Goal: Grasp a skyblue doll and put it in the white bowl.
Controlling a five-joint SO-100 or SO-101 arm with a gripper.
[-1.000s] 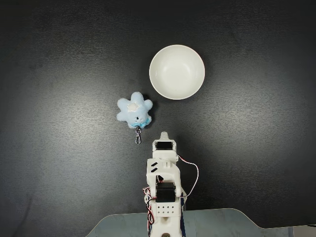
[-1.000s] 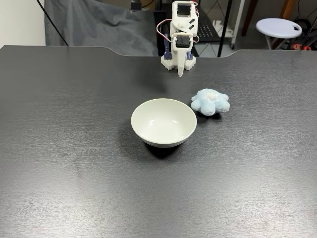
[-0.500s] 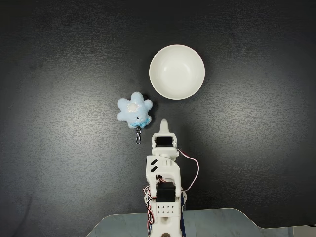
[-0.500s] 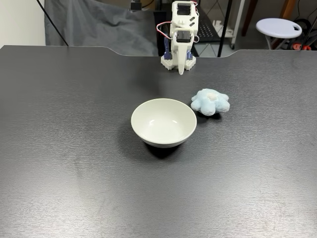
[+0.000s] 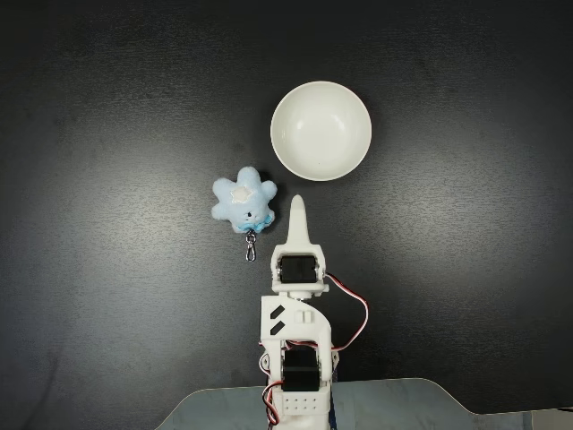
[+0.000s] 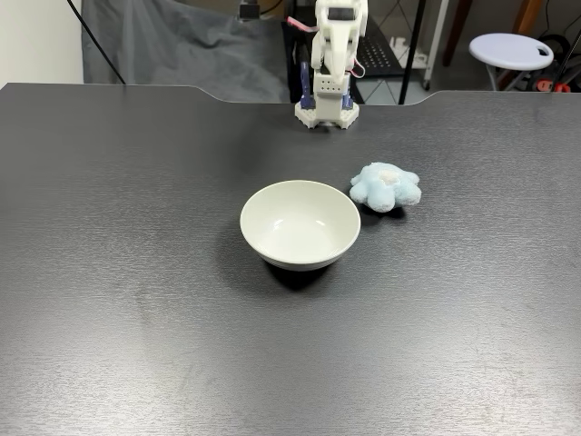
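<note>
Skyblue doll [image 5: 243, 203] first: in a fixed view from above you are seeing it lying on the dark table [image 5: 107, 107], left of the arm's tip and below-left of the white bowl [image 5: 320, 131], apart from both. It is a fluffy, star-shaped plush with rounded lobes and a paler patch near its middle, and a small metal clasp [image 5: 251, 252] is trailing from its lower edge toward the arm's base. In a fixed view from the front, the doll [image 6: 386, 186] is sitting just right of the bowl [image 6: 300, 223], not touching it.

Moving right, your arm is reaching out from its white base at the bottom edge, wires looping at its side, and the gripper [image 5: 296, 208] is pointing up the picture toward the bowl, its tip level with the doll and just beside it, not touching. The fingers are showing as one narrow white taper, so they look together with nothing between them. From the front, the arm [image 6: 332, 45] is standing tall at the far table edge.

The bowl is round, glossy and smooth inside, holding nothing.
</note>
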